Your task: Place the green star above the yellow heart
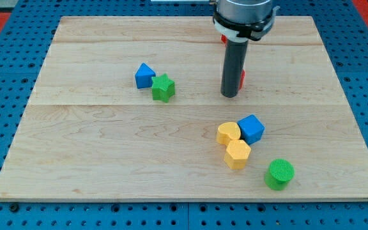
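Toward the board's top-left quarter, the green star (163, 87) lay flat on the wooden board (107, 160), touching the blue block (144, 75), a roughly triangular prism, which sat at its upper-left side. The star's points spread evenly, so no long axis or heading could be made out. Nearer the bottom-right corner, the yellow heart (229, 133) rested against a blue cube (252, 128) on its right and a yellow hexagonal block (237, 154) just below it. A green cylinder (279, 174) stood apart from this cluster, closer to the bottom-right corner. The dark rod came down from the top edge right of centre, and my tip (229, 96) met the board between the two groups, well apart from the star and above the heart. A red block (242, 78) showed just behind the rod, mostly hidden, its shape unclear. No container was on the board. The arm carried no claw, only the rod, touching the red block.
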Tool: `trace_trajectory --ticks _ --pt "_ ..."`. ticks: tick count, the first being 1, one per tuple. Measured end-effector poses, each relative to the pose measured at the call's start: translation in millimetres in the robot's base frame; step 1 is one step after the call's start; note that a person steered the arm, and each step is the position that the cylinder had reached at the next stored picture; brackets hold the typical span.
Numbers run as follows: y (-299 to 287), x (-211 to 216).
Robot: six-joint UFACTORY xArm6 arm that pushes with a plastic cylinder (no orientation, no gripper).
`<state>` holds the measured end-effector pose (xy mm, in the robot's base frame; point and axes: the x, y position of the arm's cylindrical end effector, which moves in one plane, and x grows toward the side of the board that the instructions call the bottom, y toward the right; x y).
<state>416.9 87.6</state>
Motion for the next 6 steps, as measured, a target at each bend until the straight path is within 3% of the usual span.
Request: trace_trajectory --ticks 2,3,4,5,6 --pt "8.6 -40.2" --pt "14.4 -9.6" --pt "-24.3 43.7" --pt "-114.2 75.9" --pt "-186.6 60.9"
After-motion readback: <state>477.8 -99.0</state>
